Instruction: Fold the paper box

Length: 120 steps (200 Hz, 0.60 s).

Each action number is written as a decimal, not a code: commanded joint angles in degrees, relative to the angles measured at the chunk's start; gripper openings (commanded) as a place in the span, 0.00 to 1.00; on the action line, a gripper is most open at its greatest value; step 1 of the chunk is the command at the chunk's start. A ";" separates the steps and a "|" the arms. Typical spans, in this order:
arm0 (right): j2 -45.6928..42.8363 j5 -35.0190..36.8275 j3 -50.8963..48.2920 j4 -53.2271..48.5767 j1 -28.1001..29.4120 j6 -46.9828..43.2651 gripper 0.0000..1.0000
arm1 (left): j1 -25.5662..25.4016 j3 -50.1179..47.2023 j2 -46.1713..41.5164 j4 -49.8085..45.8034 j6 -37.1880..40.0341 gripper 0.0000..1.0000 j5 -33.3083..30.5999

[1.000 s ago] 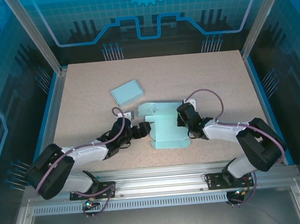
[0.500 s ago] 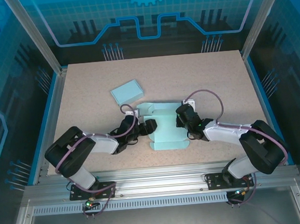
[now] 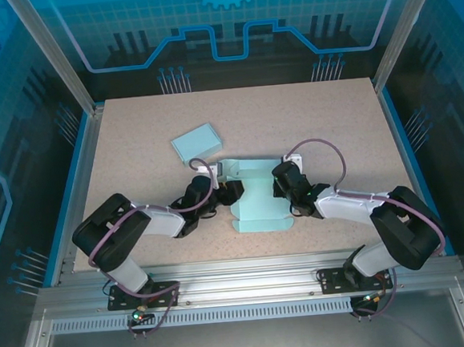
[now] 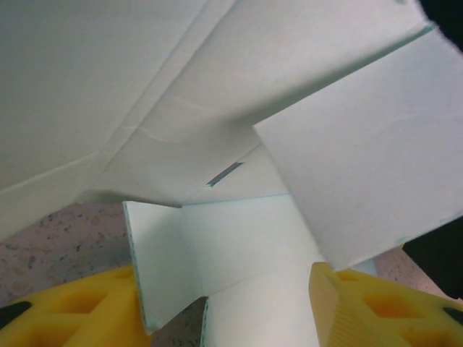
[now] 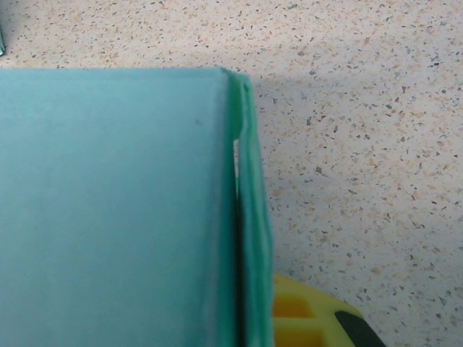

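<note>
Our left gripper [image 3: 232, 192] has reached the paper box's [image 3: 260, 205] 9 o'clock flap, half-open around it; right gripper [image 3: 279, 188] clamps the box; we fold next.

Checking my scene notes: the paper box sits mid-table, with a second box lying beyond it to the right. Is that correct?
One detail is wrong: the side. In the top view, the paper box sits mid-table, with the second box lying beyond it to the left, not the right.
</note>
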 commanded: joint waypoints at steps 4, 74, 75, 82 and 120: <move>-0.09 0.65 0.30 -0.28 1.01 1.17 0.00 | -0.67 2.28 0.05 4.00 2.54 0.52 3.41; 1.69 -0.02 0.92 0.53 2.37 2.31 0.00 | -1.37 5.88 7.60 8.00 1.11 0.51 5.86; 1.72 0.01 0.92 0.52 2.33 2.31 0.00 | -1.38 5.92 7.68 8.10 1.04 0.51 5.85; 1.91 -0.02 1.01 0.44 2.46 2.47 0.00 | -1.40 5.76 8.26 8.66 0.73 0.51 5.76; 2.03 1.23 1.30 -0.56 2.45 2.58 0.00 | -1.23 3.57 6.11 10.05 0.85 0.51 7.50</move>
